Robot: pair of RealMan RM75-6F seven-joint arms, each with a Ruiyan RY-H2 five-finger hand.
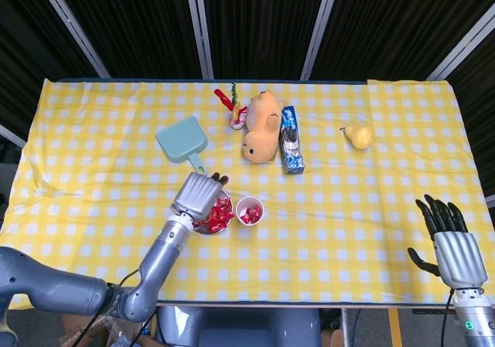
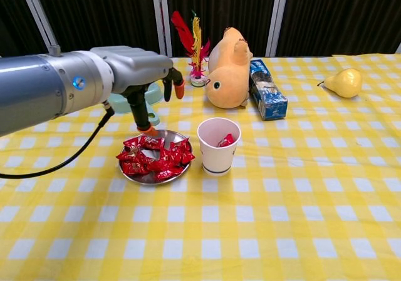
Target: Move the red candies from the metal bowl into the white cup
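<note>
Red wrapped candies [image 2: 155, 159] lie heaped in the metal bowl [image 2: 143, 179], seen in the head view as candies [image 1: 217, 216] partly under my hand. The white cup [image 2: 218, 145] stands just right of the bowl, with a red candy [image 2: 228, 141] inside; in the head view the cup [image 1: 249, 209] shows red at its bottom. My left hand [image 2: 141, 73] hovers over the bowl's far left side, fingers spread, holding nothing; in the head view this left hand [image 1: 199, 193] covers most of the bowl. My right hand [image 1: 452, 241] is held open at the table's near right edge.
Behind the cup sit a yellow plush duck [image 2: 229, 69], a blue box [image 2: 267, 97] and a feathered shuttlecock [image 2: 195, 51]. A teal dustpan [image 1: 183, 141] lies behind the bowl. A yellow pear [image 2: 343, 82] lies at the far right.
</note>
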